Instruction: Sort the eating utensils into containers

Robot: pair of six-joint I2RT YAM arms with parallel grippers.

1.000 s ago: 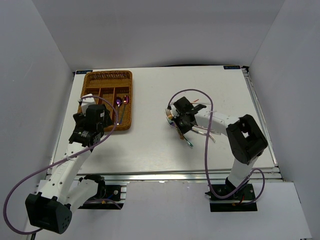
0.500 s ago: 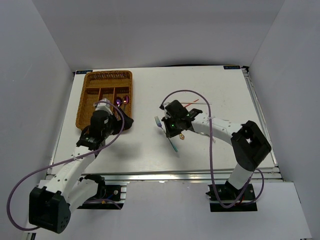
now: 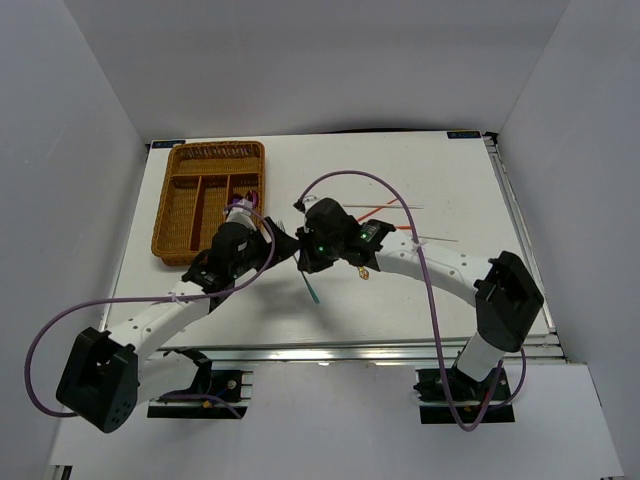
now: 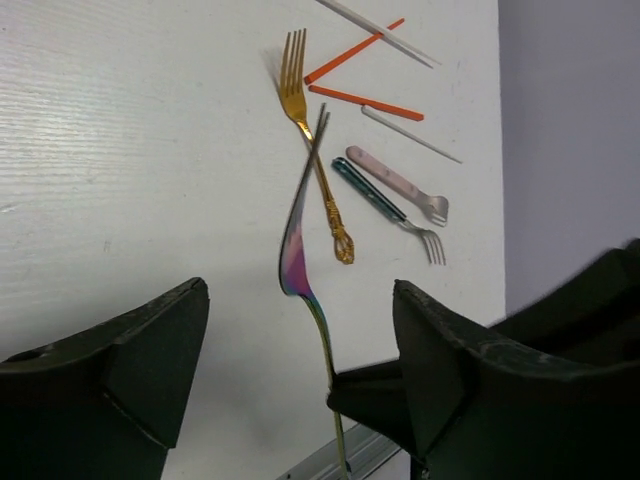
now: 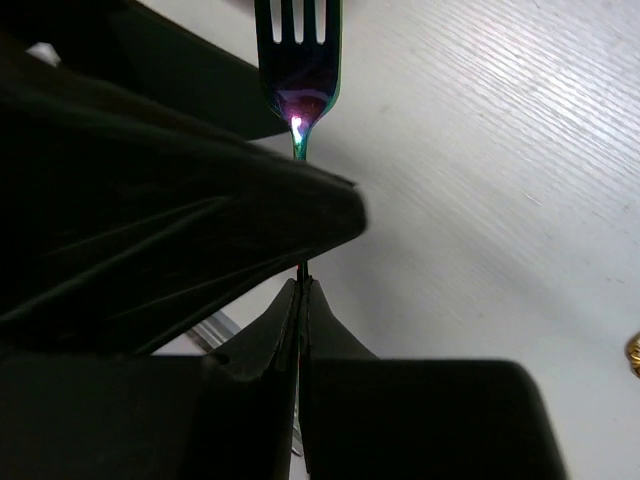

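My right gripper (image 3: 303,258) is shut on an iridescent purple-rainbow fork (image 3: 312,290) at the table's middle. In the right wrist view the shut gripper (image 5: 303,285) holds the handle and the fork's tines (image 5: 298,30) point away. My left gripper (image 3: 278,243) is open just left of it. In the left wrist view the open left gripper (image 4: 300,290) has its jaws on either side of the fork (image 4: 296,255) without touching it. The brown wicker tray (image 3: 215,146) stands at the back left, behind the left arm.
On the table right of the grippers lie a gold fork (image 4: 315,150), red chopsticks (image 4: 365,100), white chopsticks (image 4: 380,28), a pink-handled fork (image 4: 395,182) and a teal-handled fork (image 4: 375,200). Red and white chopsticks (image 3: 385,209) also show from above.
My right gripper has carried the iridescent fork left from the utensil pile. My left gripper has swung from the tray to the right, and the two now meet at the fork.
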